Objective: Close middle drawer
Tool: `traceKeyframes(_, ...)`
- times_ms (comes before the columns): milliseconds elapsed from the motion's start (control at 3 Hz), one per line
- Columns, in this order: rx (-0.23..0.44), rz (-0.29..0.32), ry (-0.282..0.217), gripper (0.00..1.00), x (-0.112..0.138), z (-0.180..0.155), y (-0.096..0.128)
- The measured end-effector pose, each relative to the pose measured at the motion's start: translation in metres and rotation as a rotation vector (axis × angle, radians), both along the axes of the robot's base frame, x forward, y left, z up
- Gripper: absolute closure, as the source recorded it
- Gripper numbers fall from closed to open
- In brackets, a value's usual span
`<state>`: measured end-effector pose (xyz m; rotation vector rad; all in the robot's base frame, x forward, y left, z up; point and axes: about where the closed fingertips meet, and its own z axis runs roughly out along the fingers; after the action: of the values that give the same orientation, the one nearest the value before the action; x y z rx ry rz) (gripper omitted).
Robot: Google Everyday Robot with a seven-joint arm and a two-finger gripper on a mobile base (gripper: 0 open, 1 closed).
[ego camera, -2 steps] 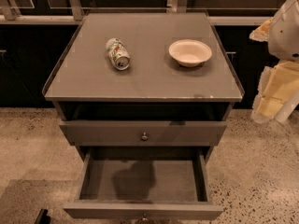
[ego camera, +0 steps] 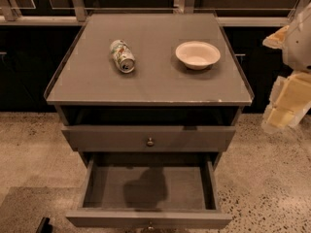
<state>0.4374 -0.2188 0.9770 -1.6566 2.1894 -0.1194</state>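
The middle drawer (ego camera: pixel 148 219) of the grey cabinet (ego camera: pixel 146 89) is pulled far out toward me. Its plain grey box (ego camera: pixel 150 186) is empty and its low front lies at the bottom edge of the view, with only the top of its small knob (ego camera: pixel 149 225) showing. The taller-fronted top drawer (ego camera: pixel 112 139) with its round knob (ego camera: pixel 150 141) stands a little out above it. The lowest drawer is hidden. My gripper (ego camera: pixel 281 114), cream and white, hangs at the right edge, beside the cabinet's right side and higher than the cabinet top, touching nothing.
A crushed can (ego camera: pixel 122 56) lies on its side and a white bowl (ego camera: pixel 197 55) stands on the cabinet top. Dark counters and metal rails run behind. Speckled floor (ego camera: pixel 272 178) lies on both sides of the open drawer.
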Motion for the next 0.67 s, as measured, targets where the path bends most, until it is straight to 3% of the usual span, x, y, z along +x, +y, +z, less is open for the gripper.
traceKeyframes(333,0.110,-0.038,-0.007,0.00,-0.002,-0.049,-0.016)
traceKeyframes(667,0.270,-0.094,0.014,0.00,-0.005,-0.127,-0.037)
